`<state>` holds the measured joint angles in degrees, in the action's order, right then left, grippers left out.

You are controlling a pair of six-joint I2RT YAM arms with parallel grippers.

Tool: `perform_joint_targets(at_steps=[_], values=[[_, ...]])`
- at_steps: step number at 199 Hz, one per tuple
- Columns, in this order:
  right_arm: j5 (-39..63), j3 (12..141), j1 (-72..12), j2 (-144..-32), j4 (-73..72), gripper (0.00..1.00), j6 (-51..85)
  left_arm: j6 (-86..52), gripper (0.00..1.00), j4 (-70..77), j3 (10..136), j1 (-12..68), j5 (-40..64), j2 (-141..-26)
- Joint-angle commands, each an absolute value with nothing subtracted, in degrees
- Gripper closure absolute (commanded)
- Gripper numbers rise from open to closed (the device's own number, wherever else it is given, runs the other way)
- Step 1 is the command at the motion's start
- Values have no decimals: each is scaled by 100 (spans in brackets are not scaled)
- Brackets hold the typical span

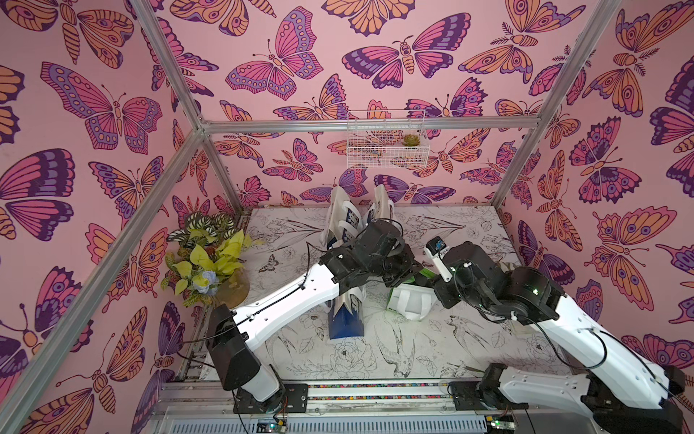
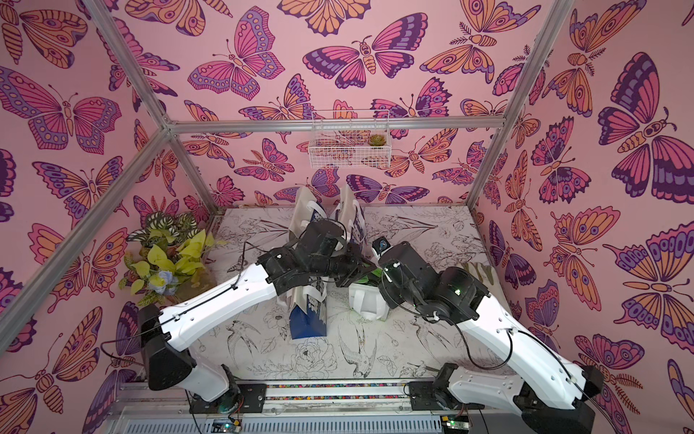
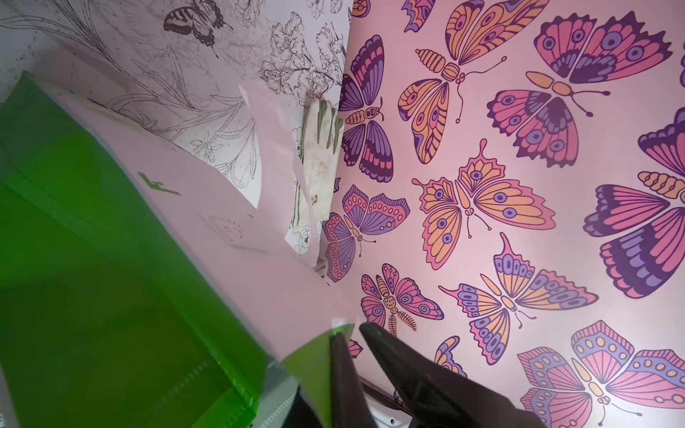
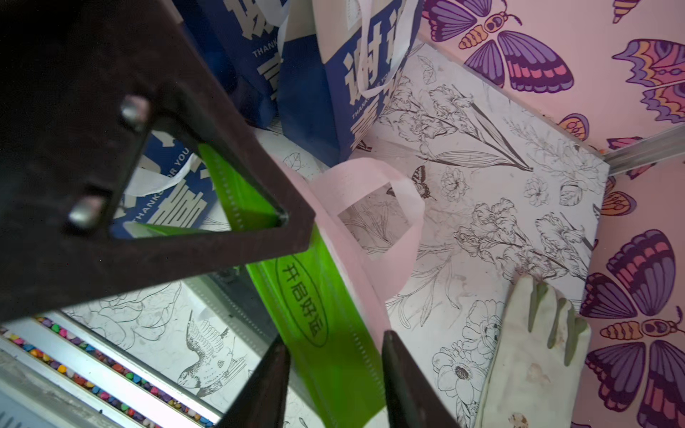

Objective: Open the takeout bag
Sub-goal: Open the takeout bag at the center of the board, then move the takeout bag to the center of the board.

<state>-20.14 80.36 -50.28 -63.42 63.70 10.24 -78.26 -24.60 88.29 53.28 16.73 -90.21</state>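
Right gripper [image 4: 335,374], frame bottom: jaws apart astride bag [image 4: 307,296] rim, gripping nothing. Left gripper [image 4: 296,219], frame centre: pinched shut on same green rim. Bag at bench [image 1: 469,338] centre. Best: right clamps opposite wall, then spread slowly.

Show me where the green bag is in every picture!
Both top views: green-and-white fabric takeout bag, mid-table.
Left wrist: big green panel by the left end effector.
Right wrist: green strip inside the right end effector.
Shared landmark: flower-printed tabletop.
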Motion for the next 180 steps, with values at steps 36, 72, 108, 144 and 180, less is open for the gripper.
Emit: perform_joint_targets(at_steps=[36, 72, 108, 144, 180], values=[[-2422, 8262, -5019, -6652, 6533, 55, 738, -7657, 100, -2470, 9086, 5335, 1774, -9029], [-2666, 8559, -5019, -6790, 6610, 79, 836, -7567, 100, -2612, 9096, 5311, 1704, -9052], [-2514, 8908, -5012, -6875, 6953, 100, 1070, -7179, 91, -3009, 9380, 5244, 1643, -9194], [-1562, 9408, -4345, -7185, 7684, 100, 1503, -5724, 60, -4305, 10243, 5150, 1328, -9146], [-350, 9650, -3548, -7183, 7806, 100, 1599, -4599, 57, -5483, 10563, 5472, 1191, -8716]])
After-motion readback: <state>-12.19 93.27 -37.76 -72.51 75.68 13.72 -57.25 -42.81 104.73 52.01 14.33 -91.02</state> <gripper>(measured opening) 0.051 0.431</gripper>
